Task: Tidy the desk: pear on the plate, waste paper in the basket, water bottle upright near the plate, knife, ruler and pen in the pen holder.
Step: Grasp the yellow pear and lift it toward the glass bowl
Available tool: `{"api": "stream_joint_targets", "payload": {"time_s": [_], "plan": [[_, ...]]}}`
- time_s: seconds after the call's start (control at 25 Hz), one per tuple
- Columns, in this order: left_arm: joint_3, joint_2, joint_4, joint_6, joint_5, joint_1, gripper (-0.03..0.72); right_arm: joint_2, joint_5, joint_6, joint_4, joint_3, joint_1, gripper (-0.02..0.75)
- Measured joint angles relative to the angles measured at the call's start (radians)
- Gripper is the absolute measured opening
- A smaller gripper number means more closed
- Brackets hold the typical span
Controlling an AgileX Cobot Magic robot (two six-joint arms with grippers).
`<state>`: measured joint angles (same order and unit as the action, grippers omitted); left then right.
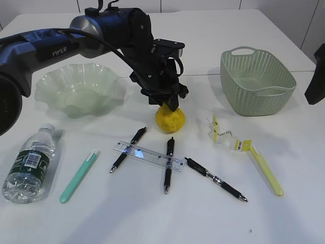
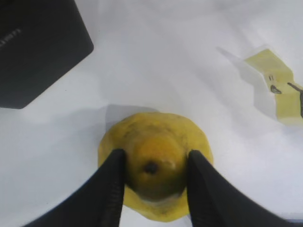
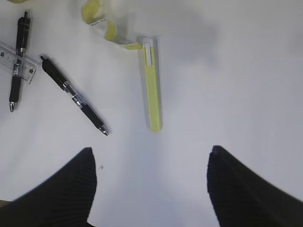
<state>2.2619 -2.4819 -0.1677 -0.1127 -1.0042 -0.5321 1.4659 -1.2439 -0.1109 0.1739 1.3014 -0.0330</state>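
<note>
The yellow pear stands on the white desk, stem end up. My left gripper comes down on it from above, and in the left wrist view both black fingers press against the pear's neck. The pale green plate is to the left. The water bottle lies on its side at front left. A clear ruler lies across two black pens. My right gripper hovers open over bare desk. The black pen holder shows in the left wrist view and partly behind my left gripper in the exterior high view.
The sage basket stands at back right. Crumpled yellow-white waste paper lies beside a yellow knife. A teal knife lies near the bottle, and a third black pen at front centre.
</note>
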Motion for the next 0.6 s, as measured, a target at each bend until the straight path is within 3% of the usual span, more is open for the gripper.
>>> {"api": "stream_joint_targets", "payload": {"time_s": [0.24,0.6], "plan": [[0.008,0.000,0.014,0.000,-0.024,0.000,0.265,0.000,0.000,0.000,0.000,0.000,0.000,0.566],[0.051,0.000,0.030,0.000,-0.214,0.003,0.265,0.000,0.001,0.000,0.000,0.000,0.000,0.566]]}}
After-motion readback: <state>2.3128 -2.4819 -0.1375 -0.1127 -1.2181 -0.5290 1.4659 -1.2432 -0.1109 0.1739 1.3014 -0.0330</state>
